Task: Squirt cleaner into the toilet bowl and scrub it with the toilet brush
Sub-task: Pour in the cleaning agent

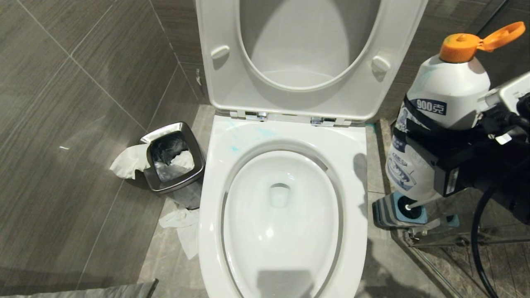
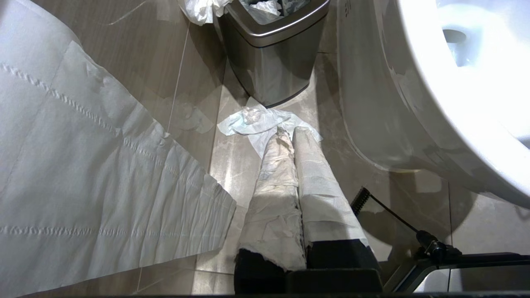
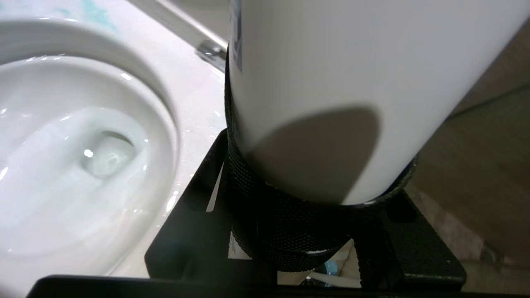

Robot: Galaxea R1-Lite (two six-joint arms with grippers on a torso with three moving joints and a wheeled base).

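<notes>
From the head camera, I am holding one white cleaner bottle (image 1: 439,124) upright in my right gripper (image 1: 434,159), jaws about half spread and clamped around its body, orange cap (image 1: 463,46) flipped open. It is hanging to the right of the one toilet bowl (image 1: 281,215), seat and lid (image 1: 306,62) raised, cleaner (image 1: 248,136) streaking the back rim. One toilet brush (image 1: 412,205) is sitting in its holder (image 1: 393,212) below the bottle; one steel bin (image 1: 174,157) is standing left.

My left wrist camera is showing my left gripper (image 2: 296,136), paper-wrapped fingers (image 2: 319,182) pressed together, empty, pointing at the floor toward crumpled tissue (image 2: 256,124).

My right wrist camera is showing the bottle filling my grip beside the bowl.
</notes>
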